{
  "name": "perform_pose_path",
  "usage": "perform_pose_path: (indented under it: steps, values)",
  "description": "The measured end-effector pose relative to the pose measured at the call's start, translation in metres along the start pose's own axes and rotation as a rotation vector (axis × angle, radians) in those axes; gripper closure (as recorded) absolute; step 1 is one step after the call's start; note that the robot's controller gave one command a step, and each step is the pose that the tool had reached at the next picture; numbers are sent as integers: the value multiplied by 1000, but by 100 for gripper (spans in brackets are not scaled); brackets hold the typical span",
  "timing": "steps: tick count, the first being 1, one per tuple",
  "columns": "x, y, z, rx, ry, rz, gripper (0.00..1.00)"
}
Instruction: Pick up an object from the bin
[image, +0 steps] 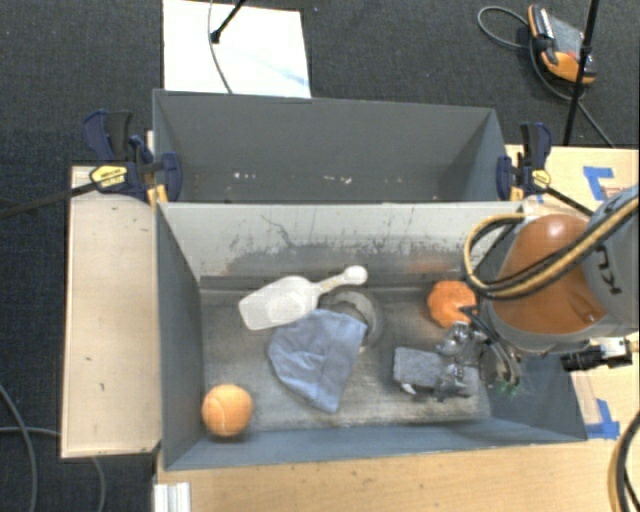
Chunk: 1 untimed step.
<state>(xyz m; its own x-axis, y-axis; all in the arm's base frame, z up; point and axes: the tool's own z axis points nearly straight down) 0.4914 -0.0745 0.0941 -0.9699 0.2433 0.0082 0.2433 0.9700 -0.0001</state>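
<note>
My gripper (458, 366) is low in the right part of the bin, at the right end of a dark grey block (416, 370) that lies flat on the floor. Whether it touches the block I cannot tell. Just behind the gripper sits a round orange thing (448, 301), partly hidden by the arm. To the left of the block lies a crumpled blue-grey cloth (314, 361).
A white scoop (285, 298) lies at the back left of the cloth, and a grey ring (357, 305) peeks out from under the cloth's far edge. An orange ball (227, 410) rests in the front left corner. The arm's orange cover and cables overhang the right wall.
</note>
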Motion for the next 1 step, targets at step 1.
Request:
perform_pose_path:
  steps: [1]
  values:
    - [-1, 0, -24, 0, -5, 0, 100]
